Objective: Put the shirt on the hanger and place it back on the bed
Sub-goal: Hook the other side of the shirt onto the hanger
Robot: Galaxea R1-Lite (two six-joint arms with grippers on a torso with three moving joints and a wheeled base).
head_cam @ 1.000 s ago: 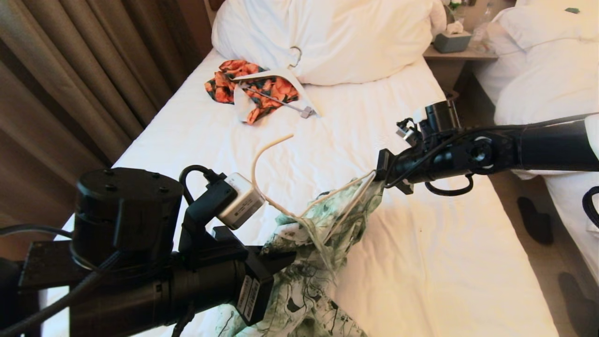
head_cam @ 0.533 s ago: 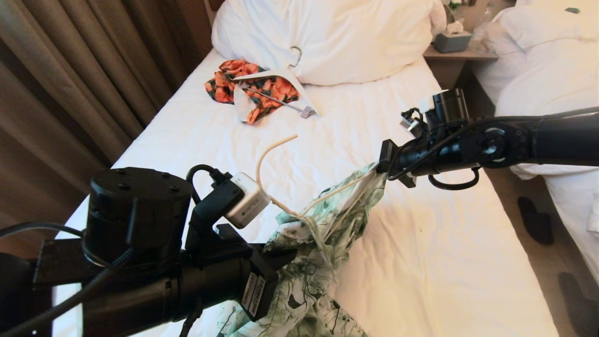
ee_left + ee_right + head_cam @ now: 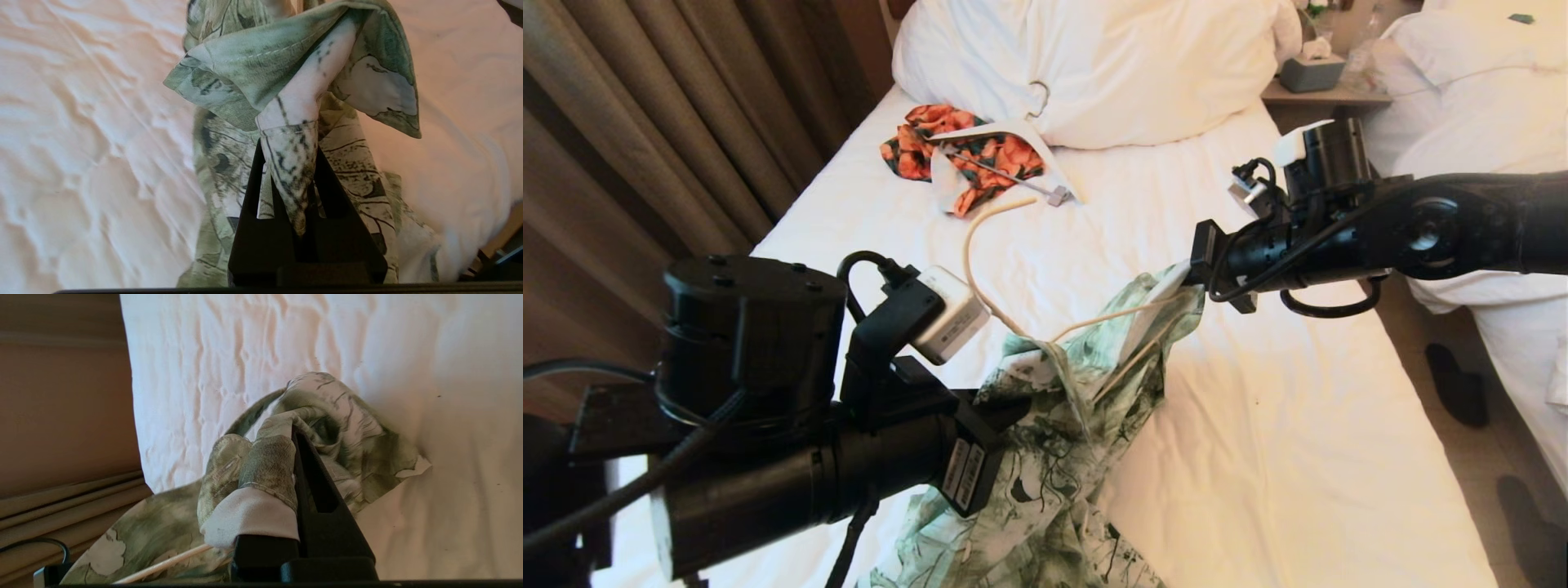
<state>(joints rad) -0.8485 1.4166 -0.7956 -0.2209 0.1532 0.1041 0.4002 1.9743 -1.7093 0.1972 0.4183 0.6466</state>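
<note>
The green and white leaf-print shirt hangs in the air above the bed, held up between both arms. My left gripper is shut on a fold of the shirt at its near left end. At the far right shoulder my right gripper is shut on the shirt. The cream hanger sits partly inside the shirt, its hook rising above the cloth. One hanger bar shows beside the right gripper.
An orange floral garment with a broad white hanger lies at the head of the bed, before the white pillows. Brown curtains hang left. A nightstand and second bed stand right.
My right arm has risen and lifted its side of the shirt. The hanger hook now stands higher over the sheet.
</note>
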